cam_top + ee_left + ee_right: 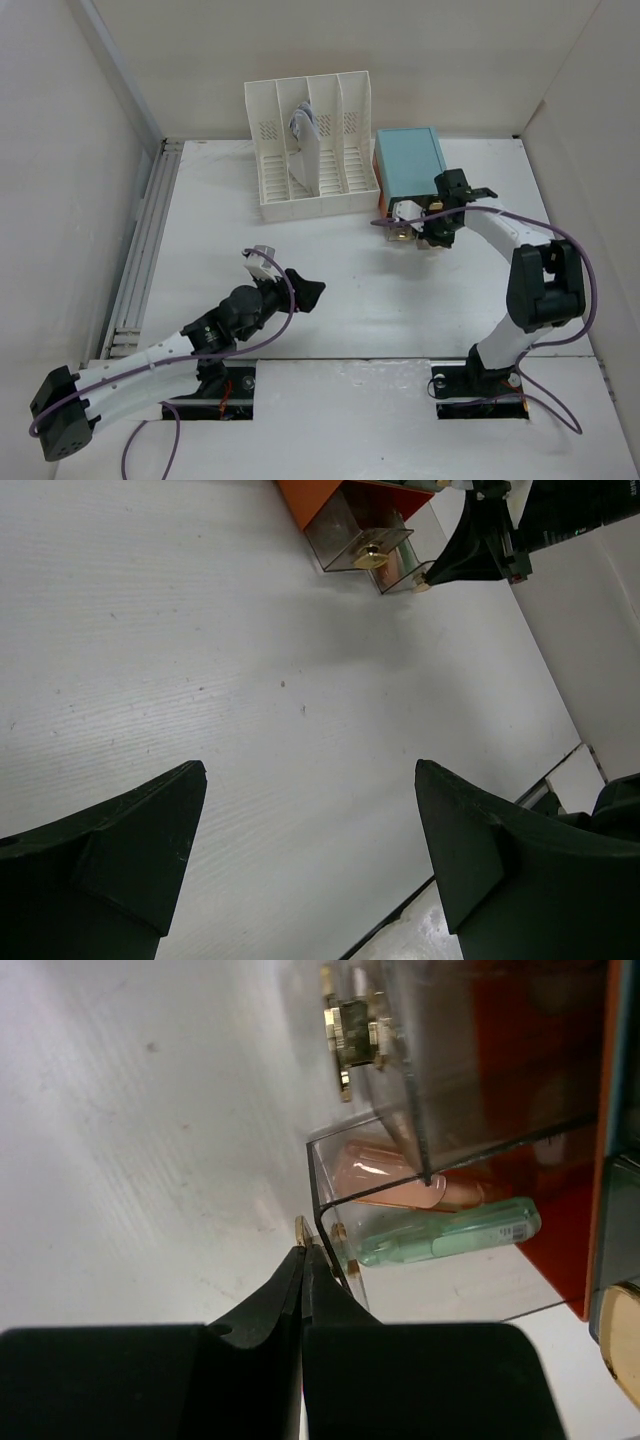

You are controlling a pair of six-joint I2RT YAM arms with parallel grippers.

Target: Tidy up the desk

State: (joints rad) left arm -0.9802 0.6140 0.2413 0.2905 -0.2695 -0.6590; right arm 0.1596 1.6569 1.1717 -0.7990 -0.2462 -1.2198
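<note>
The desk (350, 300) is a wide white tabletop. At its back right stands a teal-topped drawer box (408, 162) with orange sides and two clear drawers pulled out. My right gripper (305, 1250) is shut, its tips pinching the brass knob (301, 1228) of the lower drawer (430, 1260). That drawer holds a pink pen (400, 1188) and a green pen (450, 1235). The upper drawer's knob (348, 1030) sits above it. My left gripper (310, 775) hangs open over bare desk (200, 660) left of centre, with nothing between its fingers.
A white slotted file rack (340, 195) stands at the back with papers (305, 140) in one slot. Grey rails (140, 250) run along the left edge. White walls close in on three sides.
</note>
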